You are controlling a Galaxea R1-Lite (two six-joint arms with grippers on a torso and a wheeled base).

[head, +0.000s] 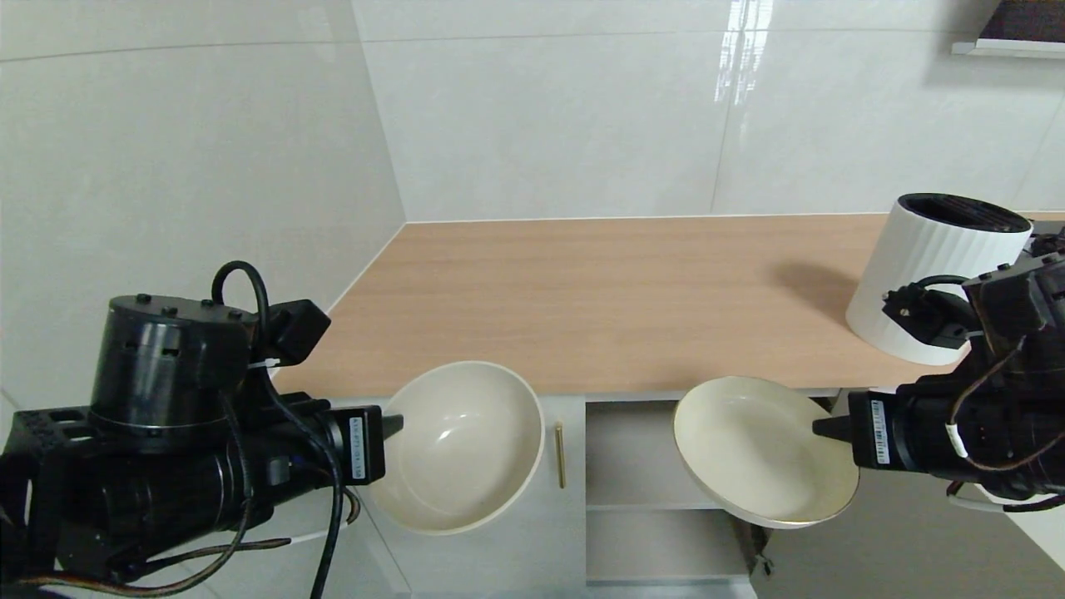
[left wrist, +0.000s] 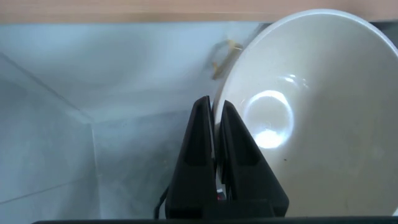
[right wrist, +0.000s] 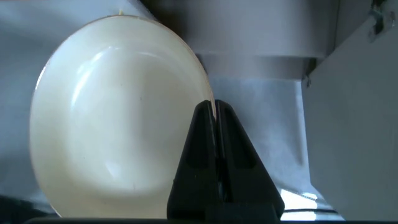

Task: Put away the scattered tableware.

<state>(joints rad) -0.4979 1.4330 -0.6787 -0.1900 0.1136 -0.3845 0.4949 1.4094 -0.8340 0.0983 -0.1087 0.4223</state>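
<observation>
Two-arm carry of tableware before a cupboard. The left gripper (head: 398, 424) has its jaws closed on the rim of a cream bowl (head: 462, 445): one finger lies inside the wall and one outside, with the body of the bowl hanging out to the right of the jaws. The bowl is in the air below the near edge of the wooden countertop (head: 599, 299), in front of the closed door with the brass handle (head: 560, 453). The right gripper (head: 819, 428) likewise pinches the right edge of a cream plate (head: 761, 449), tilted, with its face towards the camera, in front of the open cupboard compartment (head: 641, 505). A white ribbed canister (head: 932, 249) stands on the countertop to the far right. Both pieces look like glazed ceramic, so they are probably stiff, brittle, smooth and fairly heavy. The rim is the only practical hold, and each piece, gripped at one edge, may pivot or slip.
</observation>
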